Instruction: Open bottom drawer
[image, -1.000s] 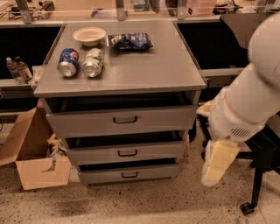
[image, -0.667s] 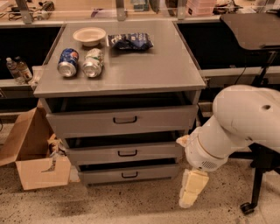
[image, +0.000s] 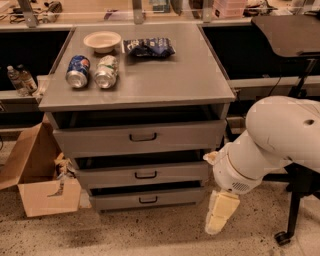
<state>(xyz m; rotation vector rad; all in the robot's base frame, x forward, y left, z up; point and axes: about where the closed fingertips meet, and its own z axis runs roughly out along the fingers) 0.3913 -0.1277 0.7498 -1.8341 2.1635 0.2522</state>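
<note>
The bottom drawer (image: 170, 197) is the lowest and shallowest grey front of the three, with a small black centre pull handle (image: 148, 200). It sits nearly flush, with a dark gap above it. My gripper (image: 220, 214) is cream-coloured, hangs from the big white arm (image: 272, 137) and points down at the floor just right of the cabinet's lower right corner. It is level with the bottom drawer, apart from it and well right of the handle.
The middle drawer (image: 175, 175) and the top drawer (image: 175, 137) sit above. The cabinet top (image: 190, 75) holds a bowl (image: 102, 41), two cans (image: 92, 71) and a chip bag (image: 149, 47). A cardboard box (image: 37, 175) stands left. A chair base (image: 290, 225) stands right.
The arm has swung left and down, bringing the gripper from beside the cabinet's right side closer to its lower right corner. The drawers have not moved.
</note>
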